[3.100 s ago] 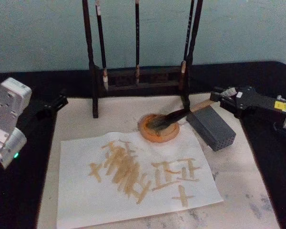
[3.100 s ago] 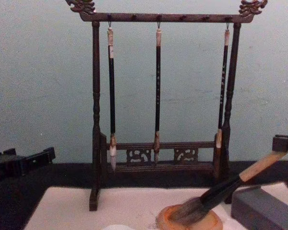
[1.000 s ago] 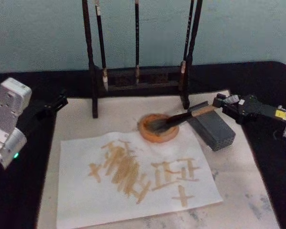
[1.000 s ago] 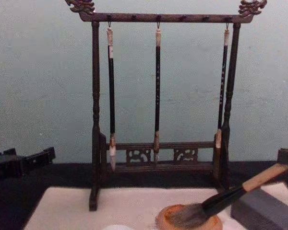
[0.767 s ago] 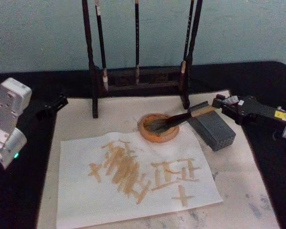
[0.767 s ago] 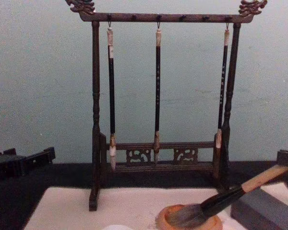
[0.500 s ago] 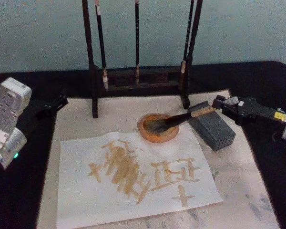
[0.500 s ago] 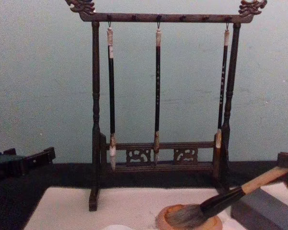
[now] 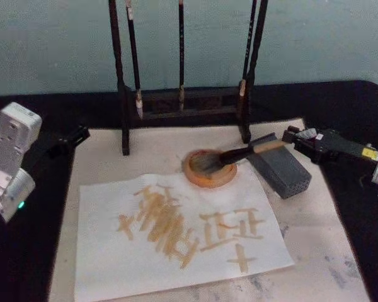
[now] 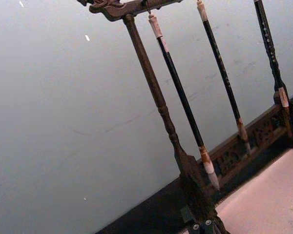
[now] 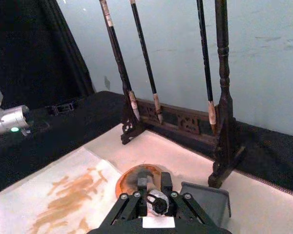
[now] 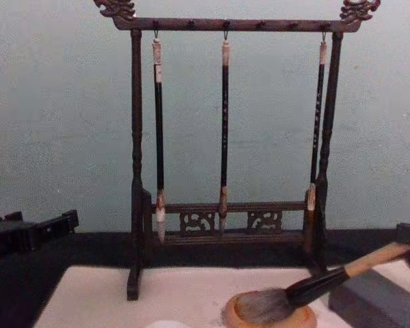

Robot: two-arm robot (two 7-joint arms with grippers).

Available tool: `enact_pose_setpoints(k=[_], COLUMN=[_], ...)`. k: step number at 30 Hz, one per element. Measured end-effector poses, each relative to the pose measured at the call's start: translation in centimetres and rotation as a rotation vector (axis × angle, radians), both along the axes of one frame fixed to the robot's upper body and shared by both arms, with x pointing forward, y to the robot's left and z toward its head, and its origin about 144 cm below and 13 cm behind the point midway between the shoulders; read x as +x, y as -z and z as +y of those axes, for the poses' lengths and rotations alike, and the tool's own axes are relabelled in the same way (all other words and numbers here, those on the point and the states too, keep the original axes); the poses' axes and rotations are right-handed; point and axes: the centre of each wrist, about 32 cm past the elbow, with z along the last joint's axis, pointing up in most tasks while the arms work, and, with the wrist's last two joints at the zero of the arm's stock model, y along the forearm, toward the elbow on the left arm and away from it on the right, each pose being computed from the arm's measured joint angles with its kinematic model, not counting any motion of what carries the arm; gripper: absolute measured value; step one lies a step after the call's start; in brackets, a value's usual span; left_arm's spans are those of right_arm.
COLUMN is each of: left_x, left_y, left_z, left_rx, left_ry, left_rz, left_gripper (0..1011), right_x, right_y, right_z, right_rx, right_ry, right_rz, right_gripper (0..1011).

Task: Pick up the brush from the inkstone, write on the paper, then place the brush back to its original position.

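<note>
The brush lies slanted, its bushy head in the round orange-brown inkstone and its tan handle over the grey block. My right gripper is at the handle's outer end, shut on it. In the right wrist view the right gripper points over the block toward the inkstone. From the chest, the brush slopes down into the inkstone. The paper, marked with tan strokes, lies in front of the dish. My left gripper is parked at the far left, off the mat.
A dark wooden rack with three slim hanging brushes stands just behind the inkstone. The pale mat covers the black table under the paper and the dish.
The right gripper has lowered the brush handle from a raised slant down toward the grey block, the head staying in the inkstone. The left arm has not moved.
</note>
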Motion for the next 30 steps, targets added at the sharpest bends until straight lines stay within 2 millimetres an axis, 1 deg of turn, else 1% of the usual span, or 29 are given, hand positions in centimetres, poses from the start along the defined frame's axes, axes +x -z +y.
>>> enact_pose_setpoints(k=[13, 16, 18, 19, 20, 21, 22, 25, 26, 28, 29, 30], left_x=[0.0, 0.0, 0.0, 0.0, 0.0, 0.0, 0.0, 0.0, 0.0, 0.0, 0.0, 0.0], left_y=[0.0, 0.0, 0.0, 0.0, 0.0, 0.0, 0.0, 0.0, 0.0, 0.0, 0.0, 0.0], left_z=[0.0, 0.0, 0.0, 0.0, 0.0, 0.0, 0.0, 0.0, 0.0, 0.0, 0.0, 0.0], left_rx=[0.0, 0.0, 0.0, 0.0, 0.0, 0.0, 0.0, 0.0, 0.0, 0.0, 0.0, 0.0], left_ry=[0.0, 0.0, 0.0, 0.0, 0.0, 0.0, 0.0, 0.0, 0.0, 0.0, 0.0, 0.0], left_rz=[0.0, 0.0, 0.0, 0.0, 0.0, 0.0, 0.0, 0.0, 0.0, 0.0, 0.0, 0.0], left_gripper=[1002, 1002, 1002, 1002, 1002, 1002, 1002, 1002, 1002, 1002, 1002, 1000], right_x=[-0.07, -0.07, -0.07, -0.07, -0.07, -0.07, -0.07, -0.11, -0.12, -0.17, -0.18, -0.2], right_y=[-0.07, -0.07, -0.07, -0.07, -0.07, -0.06, -0.07, -0.02, -0.02, 0.03, 0.05, 0.06], right_z=[-0.09, -0.09, -0.09, -0.09, -0.09, -0.09, -0.09, -0.08, -0.08, -0.06, -0.05, -0.04], right_rx=[-0.016, -0.017, -0.016, -0.016, -0.016, -0.016, -0.016, -0.011, -0.01, -0.006, -0.005, -0.004], right_ry=[0.01, 0.01, 0.01, 0.009, 0.009, 0.009, 0.009, 0.004, 0.002, -0.003, -0.004, -0.007], right_rz=[-0.006, -0.006, -0.006, -0.006, -0.006, -0.006, -0.006, -0.006, -0.007, -0.009, -0.009, -0.009], right_gripper=[168, 204, 282, 352, 352, 422, 422, 553, 572, 656, 673, 715])
